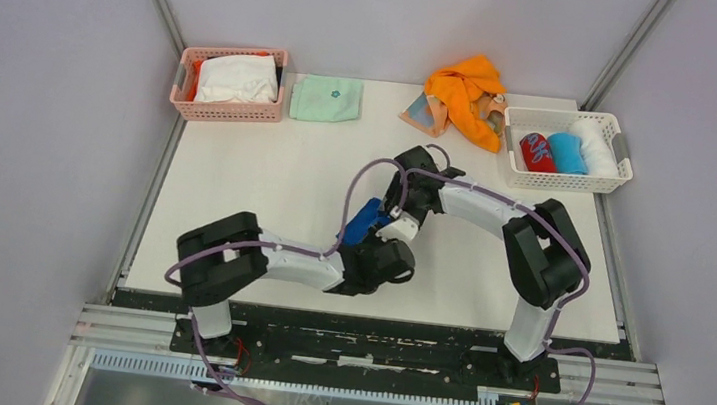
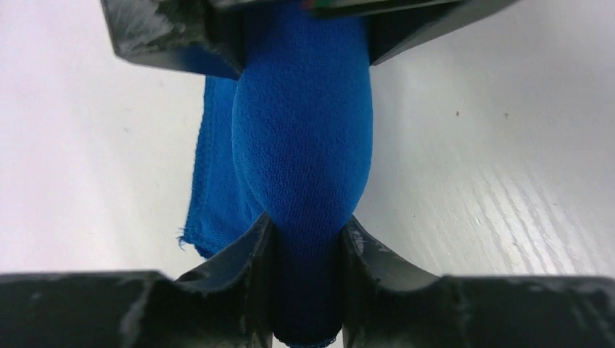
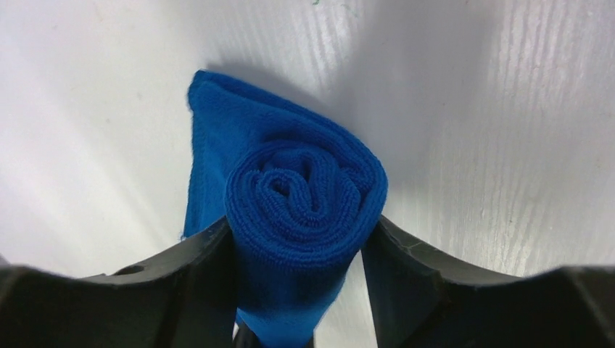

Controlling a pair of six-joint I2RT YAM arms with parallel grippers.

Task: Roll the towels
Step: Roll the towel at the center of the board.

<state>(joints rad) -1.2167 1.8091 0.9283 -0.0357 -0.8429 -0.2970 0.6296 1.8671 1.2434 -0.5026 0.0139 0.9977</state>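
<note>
A royal blue towel point(image 1: 364, 221) is wound into a roll in the middle of the table. In the left wrist view, my left gripper point(image 2: 306, 243) is shut on the near end of the blue roll point(image 2: 301, 145). The right wrist view looks onto the spiral end of the roll point(image 3: 304, 196). There my right gripper point(image 3: 301, 226) straddles it, one finger touching and a gap at the other. An orange towel point(image 1: 467, 91) lies crumpled at the back. A peach patterned towel point(image 1: 420, 114) lies partly under it.
A folded mint-green cloth point(image 1: 326, 99) lies at the back centre. Beside it stands a pink basket point(image 1: 228, 114) with white cloth in it. At the back right, a white basket point(image 1: 563, 181) holds red, blue and white rolls. Metal rails border the table.
</note>
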